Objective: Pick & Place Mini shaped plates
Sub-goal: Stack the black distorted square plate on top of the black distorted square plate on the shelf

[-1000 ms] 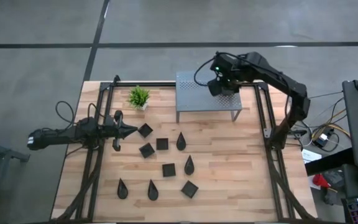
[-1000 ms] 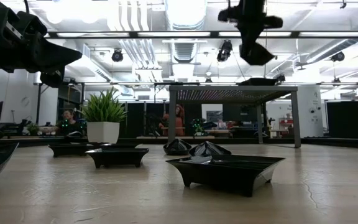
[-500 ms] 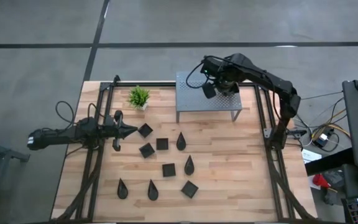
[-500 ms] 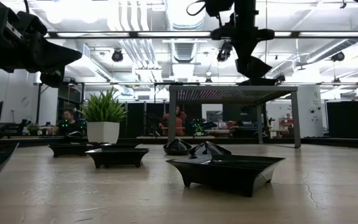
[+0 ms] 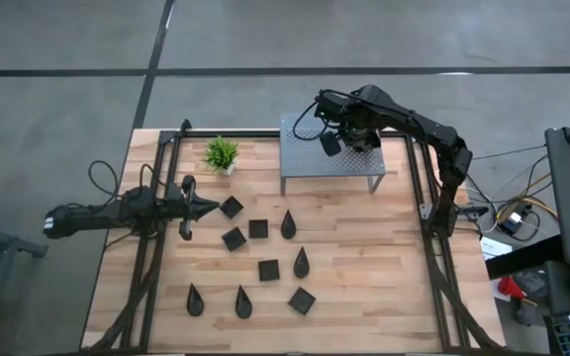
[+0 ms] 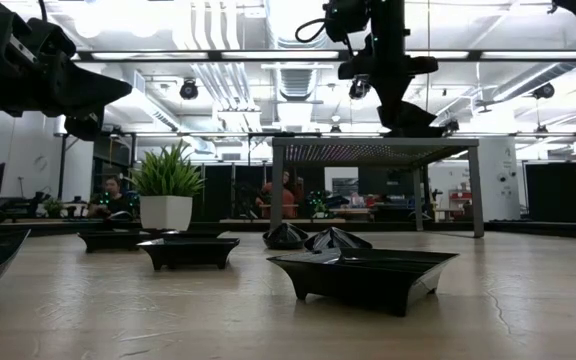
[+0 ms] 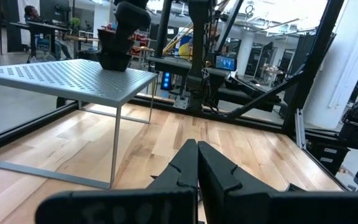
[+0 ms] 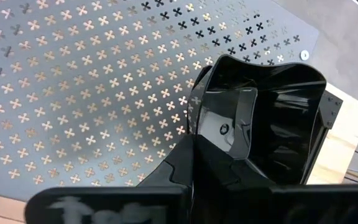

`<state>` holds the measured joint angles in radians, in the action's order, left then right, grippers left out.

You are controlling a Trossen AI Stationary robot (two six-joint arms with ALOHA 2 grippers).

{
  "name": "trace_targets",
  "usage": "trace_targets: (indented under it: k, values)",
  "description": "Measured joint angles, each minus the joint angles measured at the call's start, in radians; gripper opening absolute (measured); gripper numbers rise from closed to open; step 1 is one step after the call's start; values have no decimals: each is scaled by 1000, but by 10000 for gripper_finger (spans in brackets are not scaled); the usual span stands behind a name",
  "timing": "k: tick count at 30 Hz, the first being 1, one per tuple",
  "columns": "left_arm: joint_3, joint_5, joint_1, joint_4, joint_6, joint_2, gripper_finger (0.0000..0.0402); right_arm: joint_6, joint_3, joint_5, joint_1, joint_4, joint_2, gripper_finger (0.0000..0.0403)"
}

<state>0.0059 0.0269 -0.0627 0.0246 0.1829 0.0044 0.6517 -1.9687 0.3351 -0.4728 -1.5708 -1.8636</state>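
The right gripper [image 5: 357, 138], jaws clamped on a deep square plate [image 8: 272, 118], sits over the grey shelf [image 5: 310, 158] at one o'clock, while the left gripper [image 5: 209, 208], jaws together, waits at nine o'clock.

Glossy black deep square plate [image 8: 272, 118] on grey perforated shelf [image 8: 73, 93], nine small black plates [image 5: 268, 269] scattered on table.

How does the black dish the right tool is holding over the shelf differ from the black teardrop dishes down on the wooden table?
The deep square black dish is pinched at its rim by the shut right tool and sits above the grey perforated metal shelf. The teardrop black dish lies free on the wooden table, flatter and pointed at one end. Both are glossy black.
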Motion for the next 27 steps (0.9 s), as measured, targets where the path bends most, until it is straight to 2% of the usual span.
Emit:
trace_targets:
  k: [7, 20, 27]
  values:
    - [0, 0, 0, 0, 0, 0, 5, 3, 2, -3, 0, 0, 0, 19]
    - [0, 0, 0, 0, 0, 0, 5, 26, 2, -3, 1, 0, 2, 133]
    - [0, 0, -1, 0, 0, 0, 5, -4, 2, 26, 1, 0, 3, 166]
